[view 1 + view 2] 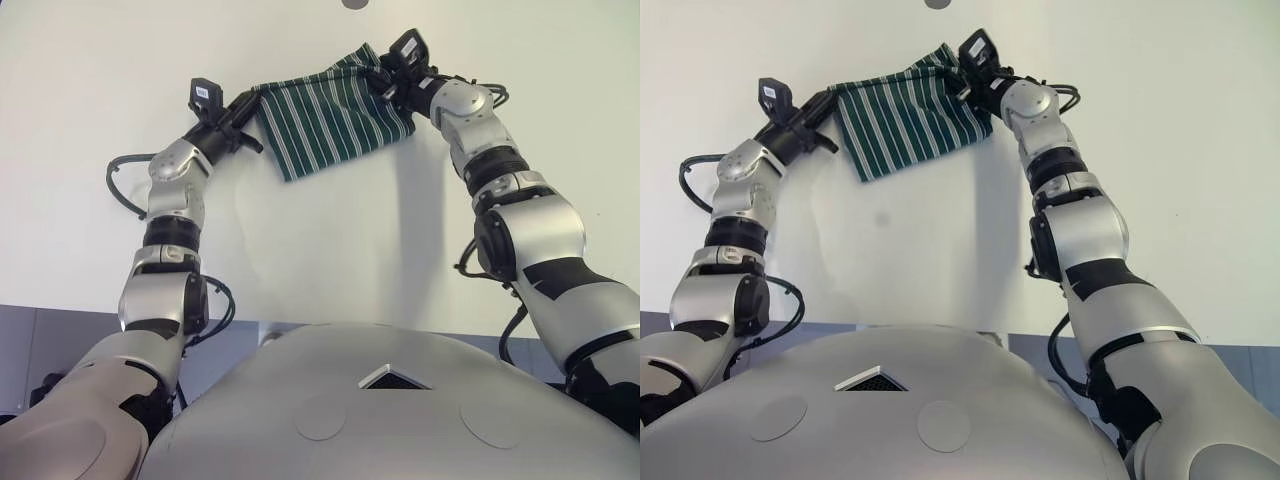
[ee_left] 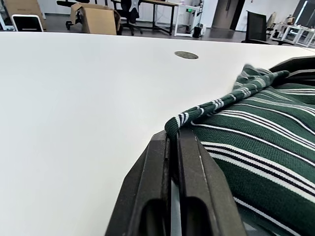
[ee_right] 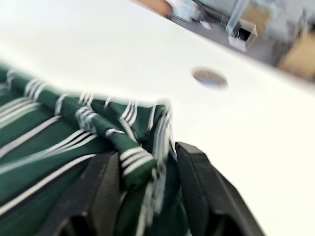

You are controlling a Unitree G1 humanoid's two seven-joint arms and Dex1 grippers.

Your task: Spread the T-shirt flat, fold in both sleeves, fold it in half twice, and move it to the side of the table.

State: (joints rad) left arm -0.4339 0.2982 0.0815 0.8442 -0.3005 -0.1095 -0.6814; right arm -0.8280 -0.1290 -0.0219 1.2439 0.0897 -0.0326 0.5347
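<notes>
The T-shirt is dark green with white stripes and lies as a small folded packet far out on the white table. My left gripper is at its left corner, shut on a rolled hem of the T-shirt; in the left wrist view the gripper has both black fingers pressed together on the cloth. My right gripper is at the far right corner. In the right wrist view that gripper has a bunched fold of the T-shirt between its fingers.
A round grey cable port sits in the tabletop just beyond the shirt. The table's near edge runs in front of me. Bare white surface stretches on all sides of the shirt. Chairs and desks stand in the room behind.
</notes>
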